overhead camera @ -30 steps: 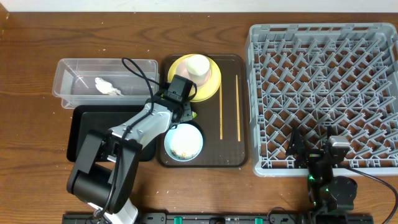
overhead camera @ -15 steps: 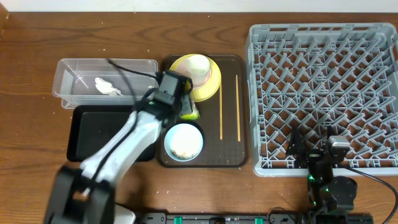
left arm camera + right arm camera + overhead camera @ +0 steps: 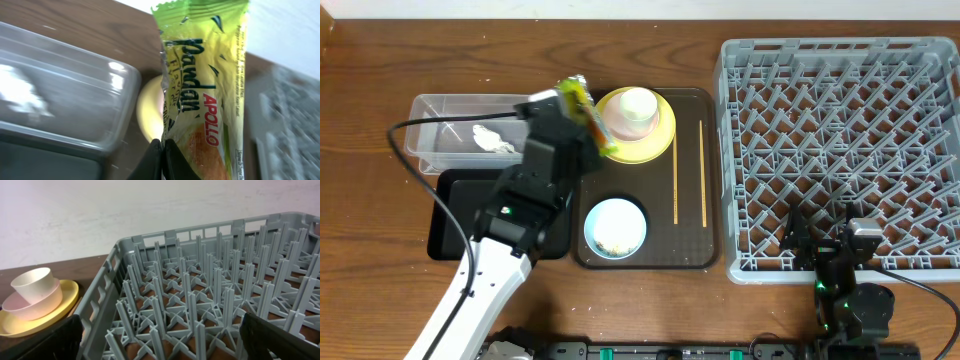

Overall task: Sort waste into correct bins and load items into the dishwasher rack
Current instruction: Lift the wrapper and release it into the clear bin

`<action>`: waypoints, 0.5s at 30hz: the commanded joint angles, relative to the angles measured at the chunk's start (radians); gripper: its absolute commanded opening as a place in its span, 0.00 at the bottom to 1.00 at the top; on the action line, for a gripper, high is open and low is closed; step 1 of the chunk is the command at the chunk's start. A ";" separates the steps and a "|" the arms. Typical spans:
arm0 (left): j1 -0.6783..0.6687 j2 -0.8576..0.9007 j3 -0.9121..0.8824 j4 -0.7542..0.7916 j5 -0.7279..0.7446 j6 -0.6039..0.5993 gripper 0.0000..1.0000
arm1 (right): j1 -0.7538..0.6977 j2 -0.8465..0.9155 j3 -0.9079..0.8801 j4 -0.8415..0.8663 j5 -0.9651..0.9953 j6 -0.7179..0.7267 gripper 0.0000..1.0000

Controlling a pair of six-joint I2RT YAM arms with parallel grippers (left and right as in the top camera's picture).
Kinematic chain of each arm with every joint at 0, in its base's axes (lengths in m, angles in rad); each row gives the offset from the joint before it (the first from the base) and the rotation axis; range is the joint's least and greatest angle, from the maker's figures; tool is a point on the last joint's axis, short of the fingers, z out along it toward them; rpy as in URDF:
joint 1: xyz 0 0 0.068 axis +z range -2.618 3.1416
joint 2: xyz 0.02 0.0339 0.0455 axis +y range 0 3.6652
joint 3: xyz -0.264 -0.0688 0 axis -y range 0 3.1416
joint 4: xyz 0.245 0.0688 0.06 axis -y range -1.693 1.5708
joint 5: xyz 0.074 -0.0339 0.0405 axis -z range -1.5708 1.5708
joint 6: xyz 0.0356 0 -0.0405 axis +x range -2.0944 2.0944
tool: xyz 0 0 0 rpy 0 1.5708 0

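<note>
Left gripper (image 3: 161,151), mostly cut off in its wrist view, clenched the snack wrapper (image 3: 577,104), now raised off the brown tray (image 3: 695,245) beside the clear tub (image 3: 430,140); right gripper (image 3: 820,240) gaped at the rack (image 3: 725,150)

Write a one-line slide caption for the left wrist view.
Left tool pinching a green-and-orange snack wrapper, clear plastic rectangular tub and round yellow plate behind.

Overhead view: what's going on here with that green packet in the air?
The left gripper is shut on the snack wrapper, holding it up near the clear tub, where a tissue lies. The right gripper rests open by the dishwasher rack. The plate, blue bowl and chopsticks sit on the brown tray.
</note>
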 commanded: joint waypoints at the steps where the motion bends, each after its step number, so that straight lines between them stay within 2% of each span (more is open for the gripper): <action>1: 0.065 0.004 -0.001 0.007 -0.132 0.003 0.06 | -0.008 -0.004 -0.003 -0.001 -0.004 -0.005 0.99; 7: 0.196 0.071 -0.001 0.032 -0.101 -0.062 0.07 | -0.008 -0.004 -0.003 -0.001 -0.004 -0.005 0.99; 12: 0.302 0.180 -0.001 0.125 0.070 -0.064 0.07 | -0.008 -0.004 -0.003 -0.002 -0.004 -0.005 0.99; 15: 0.340 0.253 -0.001 0.176 0.111 -0.065 0.07 | -0.008 -0.004 -0.003 -0.001 -0.004 -0.005 0.99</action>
